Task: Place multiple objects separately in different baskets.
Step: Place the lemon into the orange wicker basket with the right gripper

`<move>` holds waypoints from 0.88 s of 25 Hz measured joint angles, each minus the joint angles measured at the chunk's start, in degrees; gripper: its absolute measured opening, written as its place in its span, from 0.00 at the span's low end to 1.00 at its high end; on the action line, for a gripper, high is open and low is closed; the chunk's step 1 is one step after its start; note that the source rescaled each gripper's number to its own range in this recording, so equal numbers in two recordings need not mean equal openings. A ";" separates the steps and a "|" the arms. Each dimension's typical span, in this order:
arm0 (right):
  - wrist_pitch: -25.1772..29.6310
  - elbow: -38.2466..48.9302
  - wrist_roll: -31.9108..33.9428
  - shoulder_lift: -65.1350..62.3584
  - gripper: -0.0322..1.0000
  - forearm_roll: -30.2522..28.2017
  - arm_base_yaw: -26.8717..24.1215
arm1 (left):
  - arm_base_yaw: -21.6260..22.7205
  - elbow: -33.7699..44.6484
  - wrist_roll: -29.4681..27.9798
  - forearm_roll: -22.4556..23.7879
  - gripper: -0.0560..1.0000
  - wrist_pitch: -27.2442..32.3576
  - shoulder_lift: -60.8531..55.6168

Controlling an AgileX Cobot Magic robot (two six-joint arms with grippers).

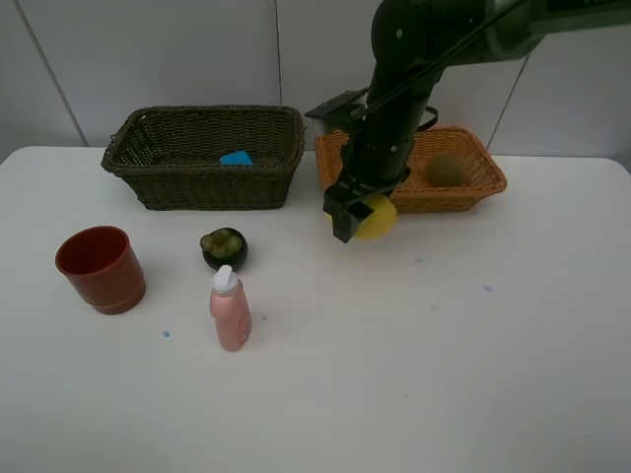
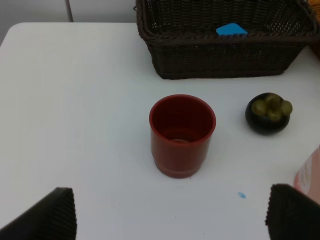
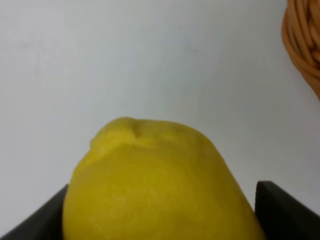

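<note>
My right gripper (image 1: 357, 219) is shut on the yellow lemon (image 1: 378, 218), held just above the table in front of the orange-tan basket (image 1: 463, 194), just right of its front left corner. The lemon (image 3: 160, 185) fills the right wrist view between the dark fingers (image 3: 282, 212). A brown kiwi (image 1: 446, 168) lies in that basket. The blue eraser (image 1: 237, 158) lies in the dark basket (image 1: 202, 182). My left gripper (image 2: 170, 215) stands open, short of the red cup (image 2: 182, 135); it is out of the high view.
On the white table stand the red cup (image 1: 101, 268), the dark mangosteen (image 1: 224, 247) and the upright pink bottle (image 1: 230, 310). The right arm reaches down over the orange basket's left end.
</note>
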 joint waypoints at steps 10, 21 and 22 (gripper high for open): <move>-3.35 0.00 0.12 -6.43 0.70 -0.55 -0.24 | 0.00 0.00 0.00 0.00 0.98 0.00 0.00; -17.30 0.00 9.68 -6.63 0.70 -0.39 -3.75 | 0.00 0.00 0.00 0.00 0.98 0.00 0.00; -18.28 0.00 10.48 -6.63 0.70 -0.39 -4.20 | 0.00 0.00 0.00 0.00 0.98 0.00 0.00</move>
